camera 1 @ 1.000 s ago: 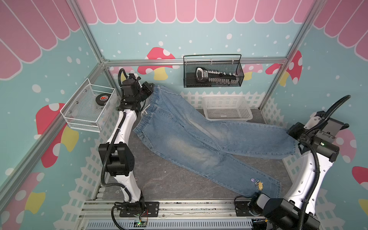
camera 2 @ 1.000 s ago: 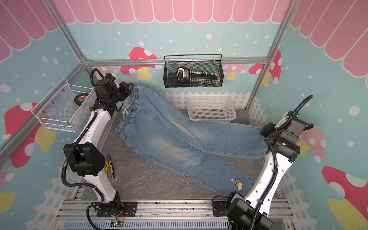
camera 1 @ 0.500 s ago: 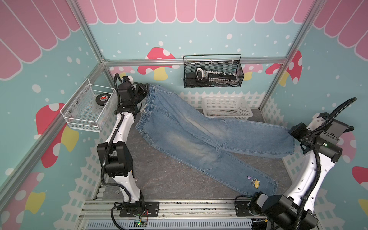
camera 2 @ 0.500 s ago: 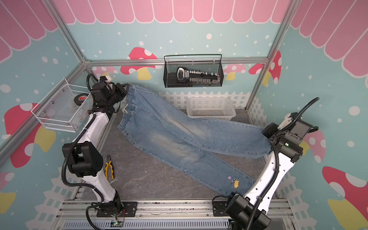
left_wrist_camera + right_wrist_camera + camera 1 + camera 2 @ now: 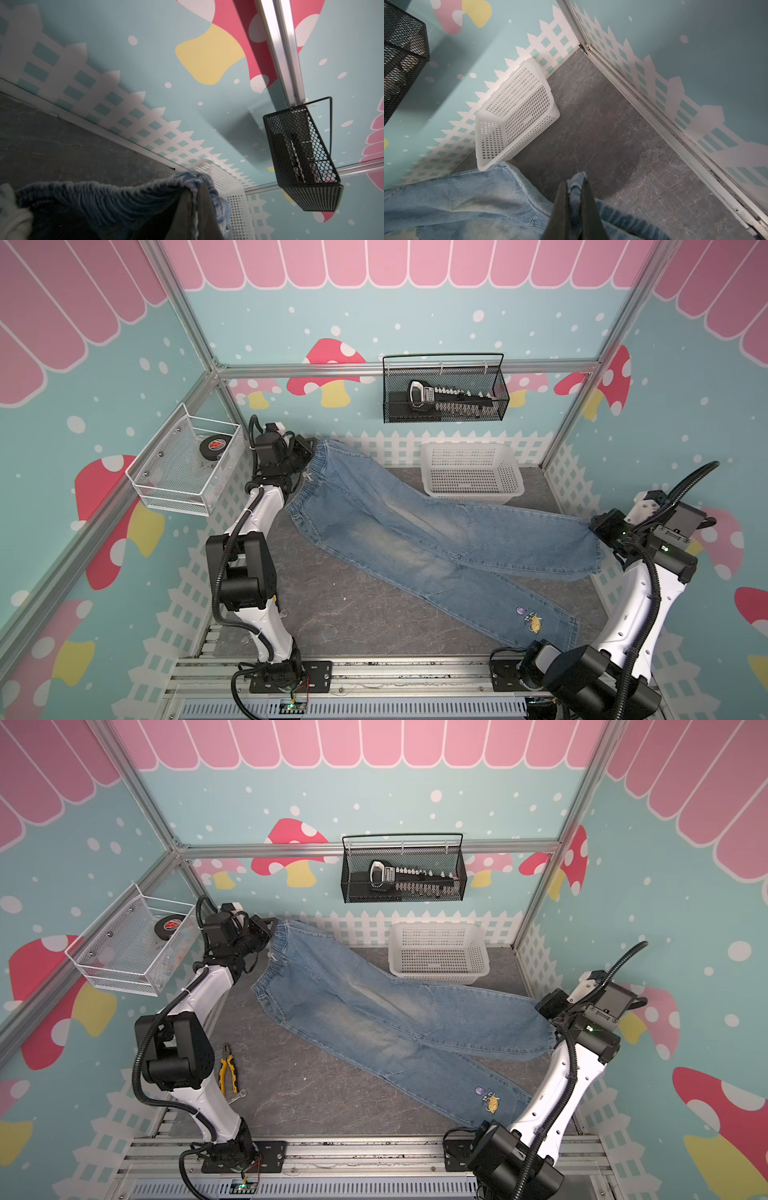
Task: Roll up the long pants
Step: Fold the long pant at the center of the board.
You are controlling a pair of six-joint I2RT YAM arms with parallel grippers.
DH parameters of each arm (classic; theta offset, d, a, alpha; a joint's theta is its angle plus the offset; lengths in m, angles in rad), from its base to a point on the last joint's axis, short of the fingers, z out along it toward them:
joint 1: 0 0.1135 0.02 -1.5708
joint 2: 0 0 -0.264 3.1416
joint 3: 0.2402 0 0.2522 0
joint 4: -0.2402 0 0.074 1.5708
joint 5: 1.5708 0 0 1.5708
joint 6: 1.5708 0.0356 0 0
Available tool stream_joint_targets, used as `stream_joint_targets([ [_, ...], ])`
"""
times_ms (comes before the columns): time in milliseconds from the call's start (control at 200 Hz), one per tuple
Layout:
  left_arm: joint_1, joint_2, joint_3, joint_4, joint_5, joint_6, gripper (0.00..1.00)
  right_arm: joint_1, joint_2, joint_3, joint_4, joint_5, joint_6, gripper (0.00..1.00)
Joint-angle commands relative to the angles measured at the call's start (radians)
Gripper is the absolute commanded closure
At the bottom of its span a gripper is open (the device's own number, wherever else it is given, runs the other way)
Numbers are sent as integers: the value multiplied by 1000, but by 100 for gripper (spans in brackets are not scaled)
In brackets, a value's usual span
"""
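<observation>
Jeans [image 5: 415, 531] are held stretched above the grey floor [image 5: 353, 622] in both top views, running from the upper left toward the lower right of the frame. One leg branches off toward the right edge. The left gripper [image 5: 309, 451] sits at the upper left with its jaws clamped on a corner of the gathered waistband. The left wrist view shows that elastic edge pinched tight between the fingers [image 5: 182, 218]. The right gripper [image 5: 596, 533] is over at the right edge, jaws closed on the hem of the upper leg. The right wrist view shows denim bunched between its fingers [image 5: 560, 207]. The other leg lies flat, its hem at lower right with the cartoon patch [image 5: 530, 618] facing up. A white basket [image 5: 471, 472] sits against the back wall, just beside the upper leg. Yellow pliers [image 5: 227, 1069] lie on the floor at lower left, well apart from the denim.
</observation>
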State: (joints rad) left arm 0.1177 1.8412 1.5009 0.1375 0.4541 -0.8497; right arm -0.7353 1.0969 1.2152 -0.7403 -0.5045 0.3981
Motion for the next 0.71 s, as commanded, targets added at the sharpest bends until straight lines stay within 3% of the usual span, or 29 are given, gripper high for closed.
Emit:
stream_joint_targets([
  [0, 15, -95, -47, 95, 15, -18, 100, -8, -35, -38, 37, -57, 25, 100],
  [195, 23, -193, -129, 104, 26, -12, 100, -9, -96, -31, 15, -92, 37, 100],
  [415, 22, -279, -85, 77, 26, -2, 100, -9, -100, 124, -47, -128, 43, 100],
  [700, 17, -139, 115, 121, 52, -82, 100, -10, -4, 211, -26, -80, 28, 100],
])
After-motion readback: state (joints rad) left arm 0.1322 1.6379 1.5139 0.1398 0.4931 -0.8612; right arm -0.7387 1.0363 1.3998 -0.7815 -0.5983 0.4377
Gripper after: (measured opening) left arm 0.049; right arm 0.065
